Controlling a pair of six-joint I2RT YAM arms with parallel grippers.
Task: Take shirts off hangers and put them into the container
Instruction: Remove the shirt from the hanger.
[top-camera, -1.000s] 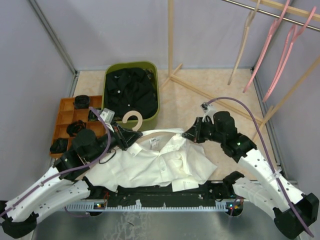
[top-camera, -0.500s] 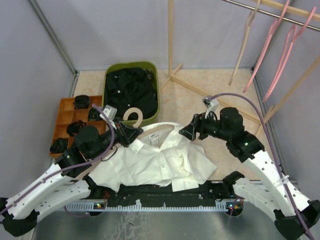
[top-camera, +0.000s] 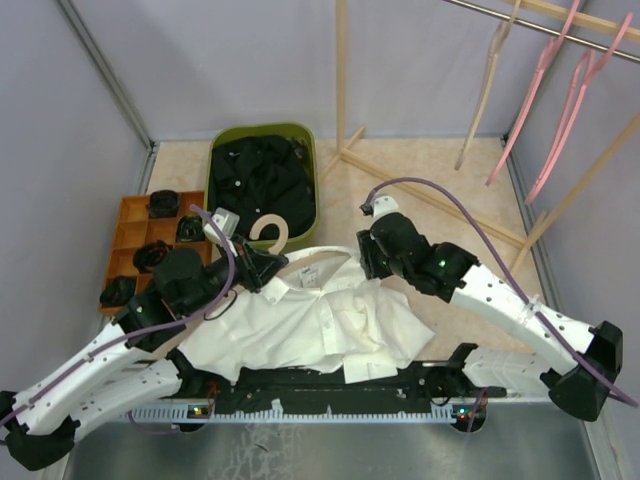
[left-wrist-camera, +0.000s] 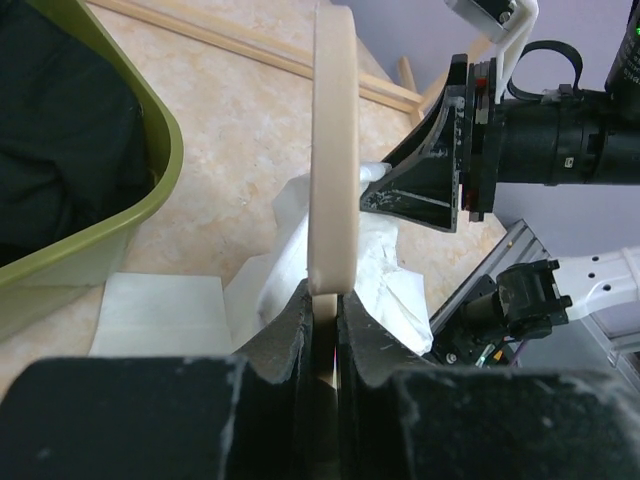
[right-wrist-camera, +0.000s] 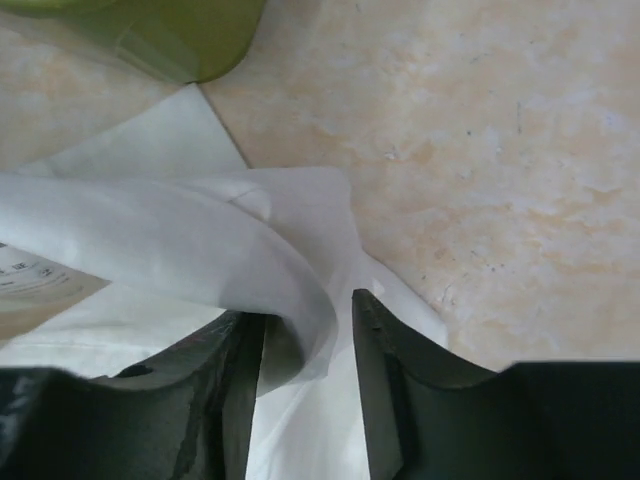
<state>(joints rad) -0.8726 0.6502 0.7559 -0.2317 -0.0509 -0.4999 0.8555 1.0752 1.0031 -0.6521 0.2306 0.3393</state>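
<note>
White shirt (top-camera: 310, 325) held up by the collar, its lower part draped down, lower centre of the top view, beige hanger (left-wrist-camera: 332, 150) in its collar.
Left fingers (left-wrist-camera: 285, 335) clamped together on the hanger just below its hook, which points toward the green tub (top-camera: 312, 190). Right fingers (right-wrist-camera: 385, 350) apart, straddling a fold of the shirt at the collar's right end; the cloth touches one finger and nothing is pinched. Tub sits upper left of centre with a black shirt (top-camera: 260, 180) inside, its near corner just beside the hook. Orange tray (top-camera: 130, 215) is left of the tub.
</note>
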